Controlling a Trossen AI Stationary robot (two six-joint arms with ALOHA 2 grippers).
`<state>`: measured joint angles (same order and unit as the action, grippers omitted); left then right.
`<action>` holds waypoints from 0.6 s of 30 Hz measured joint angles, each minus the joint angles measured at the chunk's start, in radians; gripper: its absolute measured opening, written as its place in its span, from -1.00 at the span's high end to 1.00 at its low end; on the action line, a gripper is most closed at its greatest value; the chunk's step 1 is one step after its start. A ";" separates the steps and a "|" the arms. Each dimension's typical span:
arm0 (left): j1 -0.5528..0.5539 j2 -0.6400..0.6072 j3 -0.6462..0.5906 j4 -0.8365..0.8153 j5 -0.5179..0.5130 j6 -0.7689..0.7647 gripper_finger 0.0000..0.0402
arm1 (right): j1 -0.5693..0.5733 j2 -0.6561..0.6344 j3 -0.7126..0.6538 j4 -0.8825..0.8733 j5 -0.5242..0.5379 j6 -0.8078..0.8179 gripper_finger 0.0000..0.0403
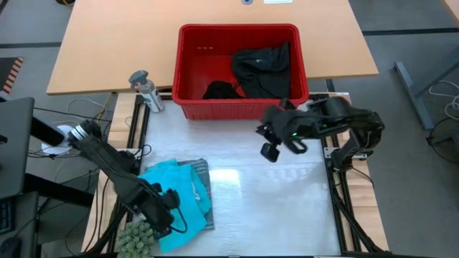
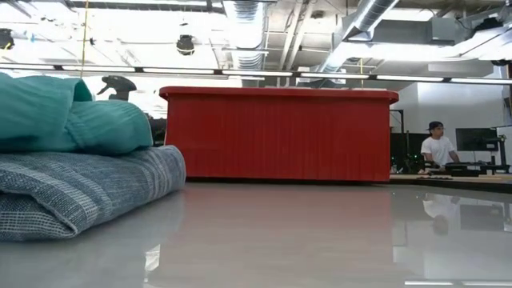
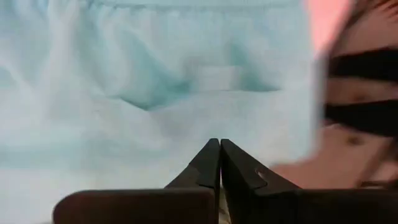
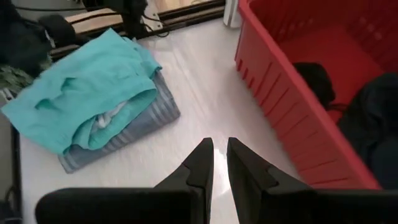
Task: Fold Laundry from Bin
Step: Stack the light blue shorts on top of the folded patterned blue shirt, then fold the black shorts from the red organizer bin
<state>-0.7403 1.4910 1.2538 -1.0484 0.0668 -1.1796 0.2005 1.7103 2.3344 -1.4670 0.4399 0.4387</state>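
Note:
The red bin [image 1: 237, 29] stands at the table's far edge with black laundry [image 1: 262, 68] heaped inside, also in the right wrist view [image 4: 373, 118]. A turquoise garment [image 1: 176, 190] lies folded on a blue-grey striped one [image 1: 201, 174] at the near left; the low view shows the turquoise garment [image 2: 72, 120] resting on the striped one [image 2: 80, 188]. My left gripper [image 1: 166, 206] is shut low over the turquoise cloth [image 3: 155, 93]. My right gripper [image 1: 271, 149] hovers above the bare table just in front of the bin, fingers [image 4: 202, 155] almost together with nothing between them. My left gripper [image 3: 219, 143] points its shut fingers at the turquoise garment from close above. Whether the tips touch the cloth, I cannot tell.
A grey spray bottle [image 1: 145, 89] stands left of the bin. A green nubby object [image 1: 136, 236] lies at the near left corner. The white table top [image 1: 272, 208] stretches right of the folded pile. A person [image 2: 438, 148] shows far off in the room.

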 joint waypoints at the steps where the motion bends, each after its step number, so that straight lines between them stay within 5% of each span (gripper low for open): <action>1: 0.000 -0.026 0.012 0.001 -0.003 -0.036 1.00 | 0.000 -0.012 0.000 -0.002 0.003 -0.013 0.64; 4: 0.002 -0.105 0.048 0.001 -0.103 -0.152 1.00 | -0.009 -0.048 0.000 -0.028 0.038 -0.046 0.64; 9: 0.061 -0.249 0.139 0.031 -0.653 -0.188 1.00 | -0.073 -0.125 0.000 -0.044 0.199 -0.017 0.64; 13: 0.197 -0.359 0.240 0.081 -0.928 0.090 0.94 | -0.189 -0.156 0.002 -0.043 0.233 -0.100 0.64; 18: 0.446 -0.437 0.347 0.278 -0.923 0.602 0.68 | -0.408 -0.139 0.001 -0.030 0.233 -0.326 0.56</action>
<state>-0.2947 1.0544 1.6003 -0.7708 -0.8558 -0.5777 -0.2075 1.5717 2.3352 -1.4972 0.6727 0.1125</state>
